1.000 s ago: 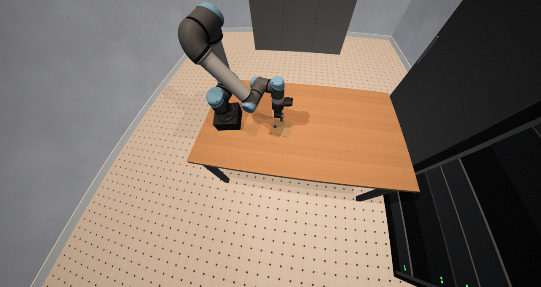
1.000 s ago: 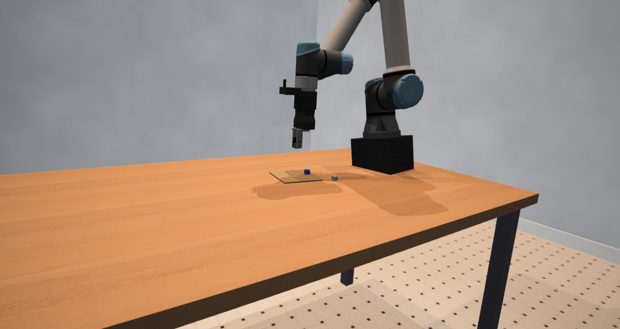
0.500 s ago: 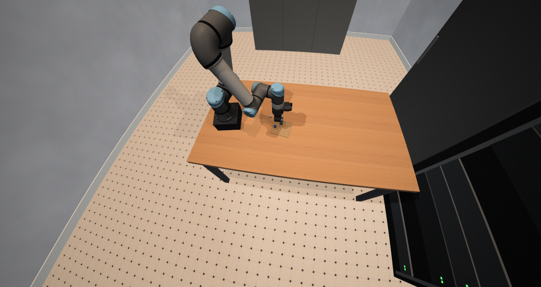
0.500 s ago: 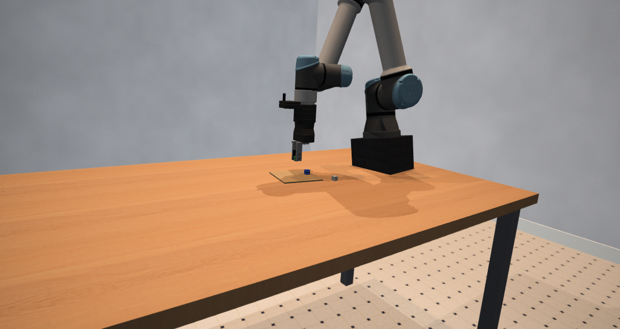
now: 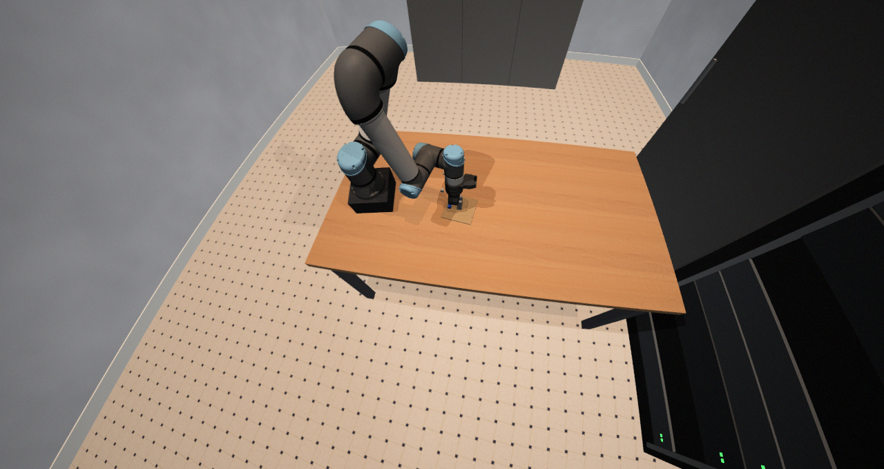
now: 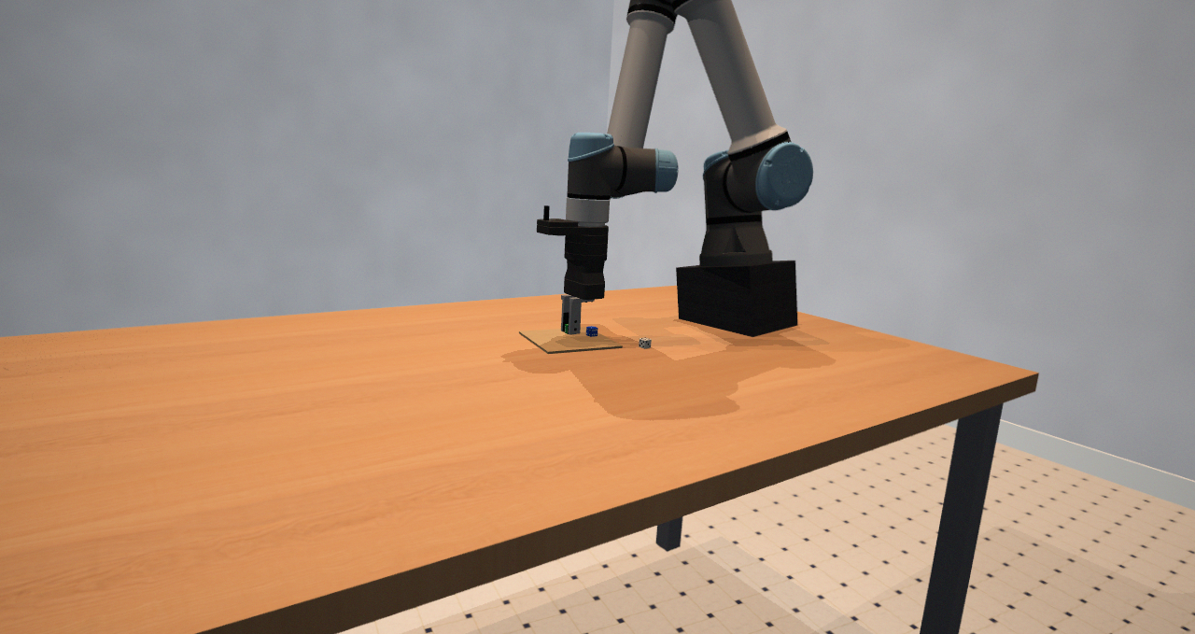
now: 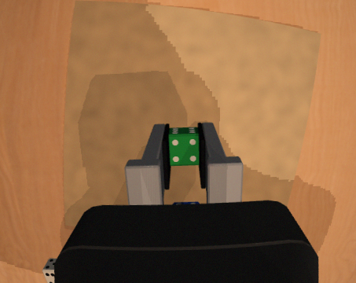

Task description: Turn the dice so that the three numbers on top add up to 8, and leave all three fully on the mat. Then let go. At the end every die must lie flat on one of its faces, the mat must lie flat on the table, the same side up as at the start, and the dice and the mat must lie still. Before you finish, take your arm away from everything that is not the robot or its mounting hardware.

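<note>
My gripper points straight down over the mat and is shut on the green die. Four pips show on its top face. It is at or just above the mat surface; I cannot tell whether it touches. The blue die sits on the mat beside the fingers, on the robot base side, its top number mostly hidden. The white die lies on the table off the mat, partly hidden by the gripper body in the wrist view.
The black robot base block stands on the wooden table, on the side of the blue and white dice. The mat lies flat, and shadows of the arm fall across it and the table.
</note>
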